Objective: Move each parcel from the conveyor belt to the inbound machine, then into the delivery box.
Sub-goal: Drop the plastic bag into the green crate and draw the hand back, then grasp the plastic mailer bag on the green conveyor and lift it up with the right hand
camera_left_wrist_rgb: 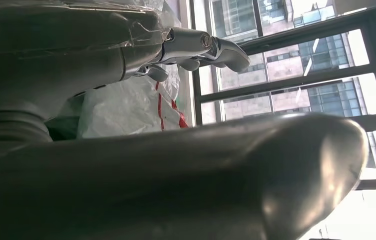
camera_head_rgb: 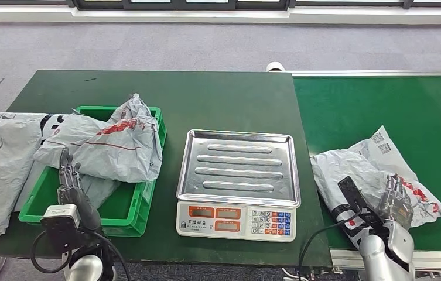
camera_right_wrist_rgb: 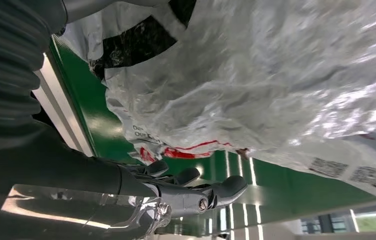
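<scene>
The right hand (camera_head_rgb: 395, 202) is moving, fingers spread, at the conveyor belt's (camera_head_rgb: 382, 105) parcel (camera_head_rgb: 352, 170) (grey, crumpled); the left hand (camera_head_rgb: 70, 181), fingers apart, holds nothing.

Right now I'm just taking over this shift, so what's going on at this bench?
A humanoid robot is sorting grey plastic parcels. Its right hand is down at a parcel on the green conveyor belt; whether it grips it yet is unclear. The scale, which serves as the inbound machine, has nothing on its tray. One parcel already lies in the green crate, where the left hand sits by it, holding nothing. More parcels lie left of the crate.
</scene>
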Controlling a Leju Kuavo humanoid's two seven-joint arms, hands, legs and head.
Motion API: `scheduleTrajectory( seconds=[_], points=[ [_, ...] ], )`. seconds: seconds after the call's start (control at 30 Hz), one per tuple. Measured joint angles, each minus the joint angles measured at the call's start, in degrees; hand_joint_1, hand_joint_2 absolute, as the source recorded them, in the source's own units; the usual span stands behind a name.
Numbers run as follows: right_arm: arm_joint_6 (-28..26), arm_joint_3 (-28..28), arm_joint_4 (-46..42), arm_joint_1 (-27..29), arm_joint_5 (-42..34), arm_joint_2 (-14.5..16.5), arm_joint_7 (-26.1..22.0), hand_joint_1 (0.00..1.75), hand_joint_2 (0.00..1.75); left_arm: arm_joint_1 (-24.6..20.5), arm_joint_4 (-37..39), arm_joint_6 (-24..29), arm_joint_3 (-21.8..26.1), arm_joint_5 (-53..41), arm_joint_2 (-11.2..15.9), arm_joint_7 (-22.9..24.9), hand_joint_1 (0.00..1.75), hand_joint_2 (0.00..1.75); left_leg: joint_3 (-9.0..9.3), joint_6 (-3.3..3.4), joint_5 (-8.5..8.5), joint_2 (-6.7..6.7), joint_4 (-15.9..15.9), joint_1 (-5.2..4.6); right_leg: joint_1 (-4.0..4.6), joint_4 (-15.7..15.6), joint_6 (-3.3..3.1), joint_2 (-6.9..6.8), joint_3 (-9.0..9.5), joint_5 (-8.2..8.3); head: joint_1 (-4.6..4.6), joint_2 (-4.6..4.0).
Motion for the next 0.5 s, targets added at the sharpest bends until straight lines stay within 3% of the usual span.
scheduleTrajectory(
  seconds=[0.5],
  points=[
    [-2.78,-5.99,11.05,-7.03,3.29,-1.03,0.62,0.00,1.75,-0.09,1.50,-2.38,-0.21,2.55,-0.45,-2.85,0.00,0.00,0.01,-0.03,0.03,0.02,-0.03,0.02,0.01,0.03,-0.01,0.06,0.02,0.01,0.00,0.00]
  ],
)
